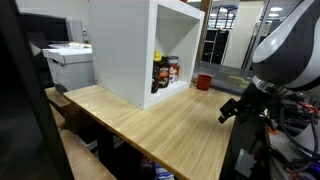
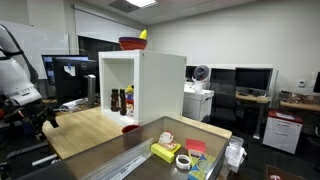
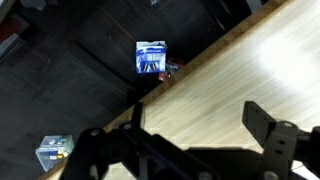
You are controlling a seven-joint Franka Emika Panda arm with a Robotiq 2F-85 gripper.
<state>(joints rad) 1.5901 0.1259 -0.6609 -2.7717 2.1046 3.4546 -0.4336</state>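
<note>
Tool released and empty, hovering over desk edge well apart from bottles in white cabinet; best kept level and clear of the wood.

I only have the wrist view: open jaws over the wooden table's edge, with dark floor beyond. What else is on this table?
Observer: A tall white cubby stands on the table. Its open front shows in both exterior views.
Operator: Is anything inside it?
Observer: Yes, a few bottles and jars stand together on its floor.
Operator: Is anything loose near the opening?
Observer: A small red container sits on the table just outside the cubby's front. The jaws are well apart from it, near the table's edge.
</note>
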